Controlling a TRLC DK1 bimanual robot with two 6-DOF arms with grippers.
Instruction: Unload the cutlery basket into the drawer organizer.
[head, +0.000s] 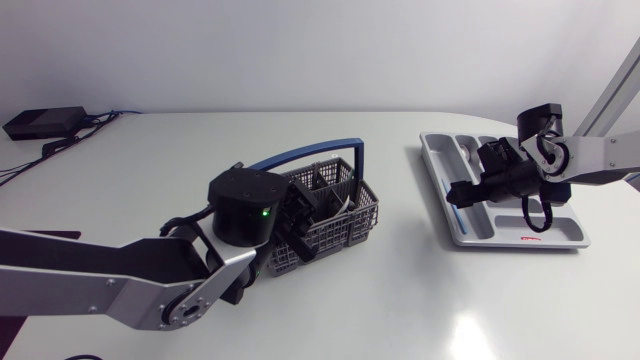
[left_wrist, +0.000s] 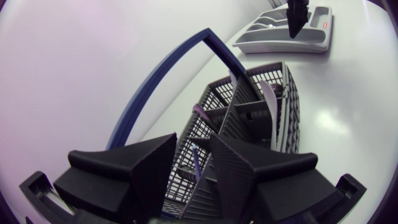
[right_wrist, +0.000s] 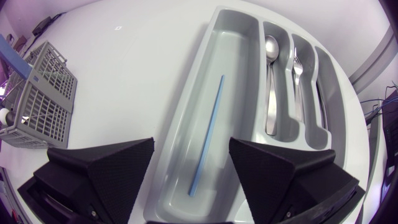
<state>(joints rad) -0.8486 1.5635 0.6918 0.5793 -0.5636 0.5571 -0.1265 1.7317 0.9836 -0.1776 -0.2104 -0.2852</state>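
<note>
A: Head view: left arm (head: 245, 210) blocks the near half of the cutlery basket (head: 350, 205). Can't count what's inside.

B: Left wrist view shows a pale piece (left_wrist: 268, 99) and a thin purple piece (left_wrist: 196, 163) in the cells. Types unreadable.

A: Right gripper (head: 462, 192) covers the middle of the drawer organizer (head: 432, 165) in head view. Contents illegible there.

B: Right wrist view: basket clipped by the frame edge. Slot past the fork (right_wrist: 297, 68) is too foreshortened to tell.
</note>
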